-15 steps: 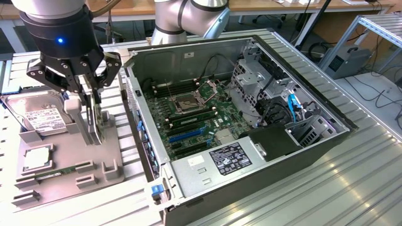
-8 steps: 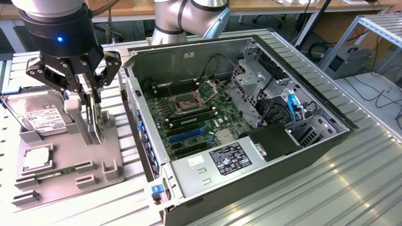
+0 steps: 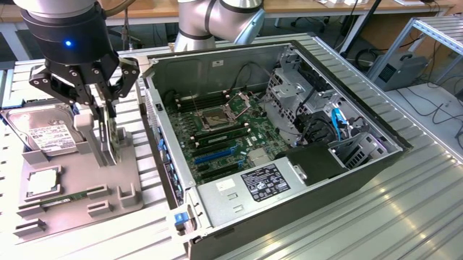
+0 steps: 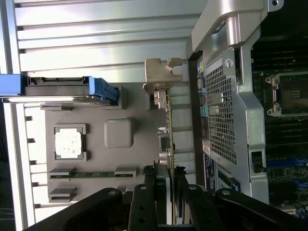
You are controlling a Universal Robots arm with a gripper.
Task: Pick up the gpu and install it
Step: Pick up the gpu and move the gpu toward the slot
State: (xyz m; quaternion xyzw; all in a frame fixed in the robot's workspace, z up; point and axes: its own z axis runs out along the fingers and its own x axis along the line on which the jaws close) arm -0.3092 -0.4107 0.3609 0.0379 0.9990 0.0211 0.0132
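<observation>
A: Exterior view?
B: The gpu [image 3: 110, 142] is pinched upright by the gripper [image 3: 106, 111] at the tray [image 3: 79, 189], on the exterior view's left of the case [image 3: 210, 67].
A: Wrist view?
B: The gpu [image 4: 170, 139] is seen edge-on, clamped between the fingers [image 4: 150, 192].

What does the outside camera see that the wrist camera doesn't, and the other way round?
Extra in the exterior view: the robot arm and the blue cable inside the open computer case.
Extra in the wrist view: the gpu's silvery bracket.
In both: the tool at the gpu, which stands on edge in the grey tray, and the square chip lying in that tray.
</observation>
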